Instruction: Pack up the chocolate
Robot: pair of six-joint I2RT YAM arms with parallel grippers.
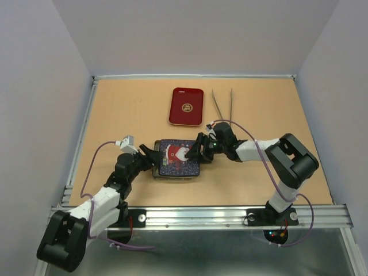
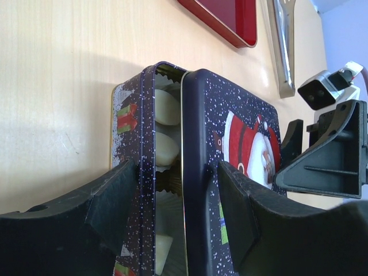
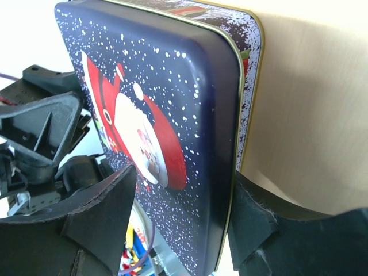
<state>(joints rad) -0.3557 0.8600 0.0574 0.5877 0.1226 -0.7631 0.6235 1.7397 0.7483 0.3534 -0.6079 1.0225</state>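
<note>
- Overhead: L pincer (image 2: 178,169) and R pincer (image 3: 184,175) meet one dark-blue tin (image 2: 129,132) from opposite ends. The L pincer is at its left end and the R pincer at its right, over the wooden table (image 1: 126,115).
- L pincer: clamped on the tin. One finger (image 2: 109,201) bears on the base's outer wall, the other on top of the Santa lid (image 3: 172,86). Base and lid together fill the gap btw. the two fingers.
- Lid: sits askew on the base, leaving a narrow slot open just ahead of the L pincer's fingertips.
- Chocolate (image 2: 167,108): inside the tin, seen thru that slot only. Cream-white pieces lie in a row running away from the L pincer, w/ fluted paper edges around them. The rest of the tin's inside is hidden by the lid.
- R pincer: fingers straddle the tin's right edge, one in front of the lid's top, the other by the rim and base wall. Whether they press or merely stand apart around it cannot be told.
- Red tray (image 1: 186,106) and metal tweezers (image 2: 282,52): on the table beyond both pincers' fingertips, well apart from the tin. Tweezers lie just beside the tray, on the R pincer's side.
</note>
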